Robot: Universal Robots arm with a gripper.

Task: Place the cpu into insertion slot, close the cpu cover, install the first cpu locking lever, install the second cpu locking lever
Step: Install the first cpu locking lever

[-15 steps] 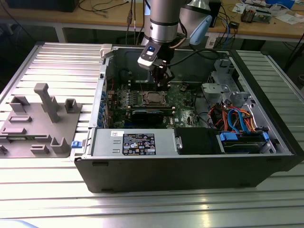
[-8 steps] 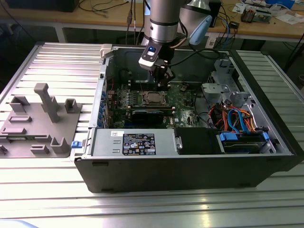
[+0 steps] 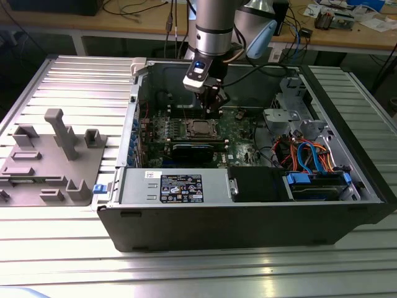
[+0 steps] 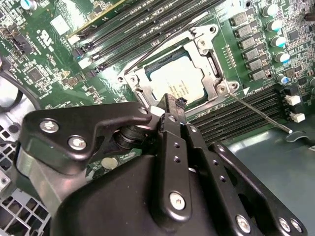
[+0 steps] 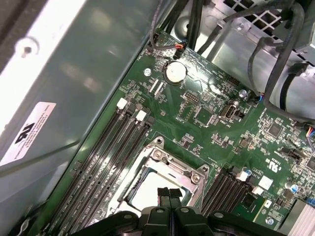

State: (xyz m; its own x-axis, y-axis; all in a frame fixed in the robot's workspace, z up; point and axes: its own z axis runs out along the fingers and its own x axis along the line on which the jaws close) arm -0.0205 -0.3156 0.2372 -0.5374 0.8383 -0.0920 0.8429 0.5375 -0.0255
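The cpu (image 4: 178, 82) lies in the insertion slot (image 4: 147, 96) on the green board, its silver-grey top showing through the window of the cpu cover (image 4: 209, 61), which lies flat over it. A thin wire locking lever (image 4: 261, 112) runs out from one socket corner across the memory slots. My gripper (image 4: 172, 102) hangs just above the socket's edge with its black fingers (image 5: 163, 192) pressed together and nothing between them. In the exterior view the gripper (image 3: 214, 107) is above and just behind the socket (image 3: 200, 128). The cpu (image 5: 147, 189) also shows beneath the fingertips in the first wrist view.
The board sits inside an open computer case (image 3: 248, 217) with tall metal walls. Long memory slots (image 5: 106, 162) flank the socket. A black graphics card (image 3: 197, 149), a power supply (image 3: 180, 186) and bundled cables (image 3: 310, 155) lie nearby. A grey fixture tray (image 3: 53, 158) is at the exterior view's left.
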